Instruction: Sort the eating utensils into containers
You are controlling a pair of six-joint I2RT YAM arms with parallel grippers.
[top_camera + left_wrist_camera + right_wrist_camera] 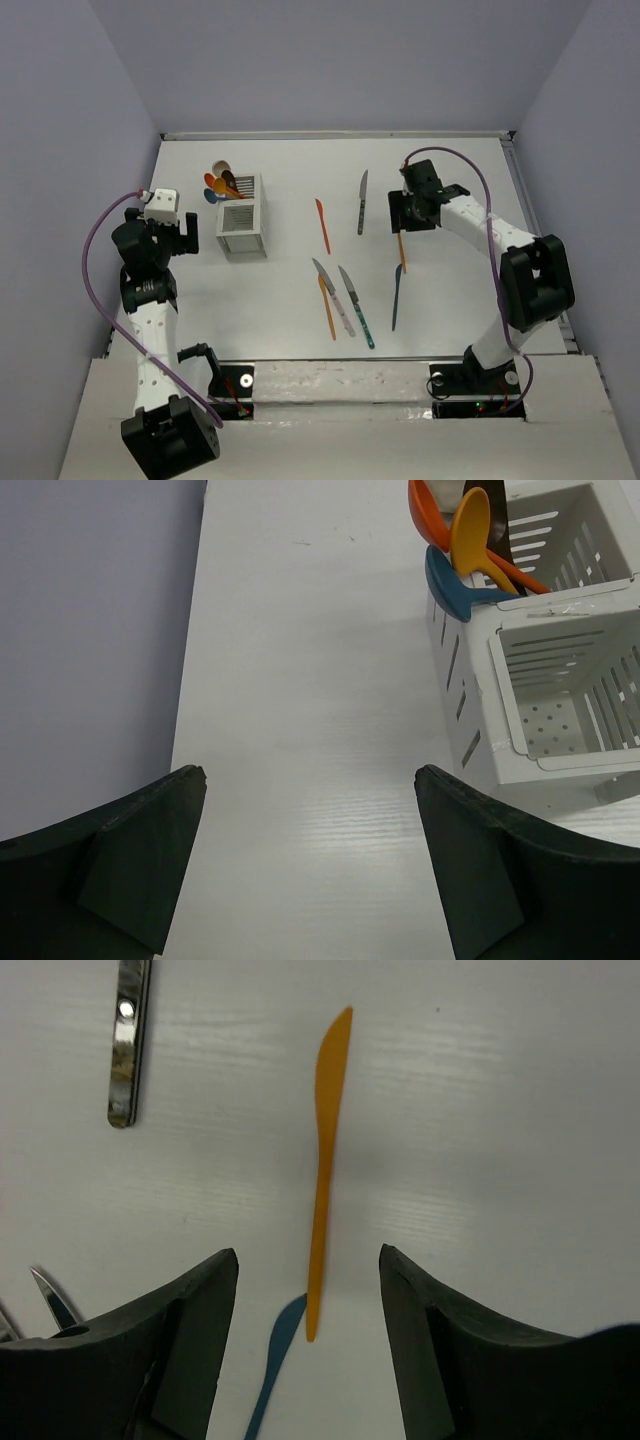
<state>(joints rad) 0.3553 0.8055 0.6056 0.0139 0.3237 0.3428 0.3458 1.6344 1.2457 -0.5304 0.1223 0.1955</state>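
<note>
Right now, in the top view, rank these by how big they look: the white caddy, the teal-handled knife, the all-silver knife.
1. white caddy, clearly the biggest.
2. teal-handled knife, the longer of the two knives.
3. silver knife, looks shorter, but it lies farther from the camera, so the real gap may be smaller.

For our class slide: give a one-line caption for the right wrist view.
Right gripper, jaws open, over an orange knife lying on the white table.
</note>
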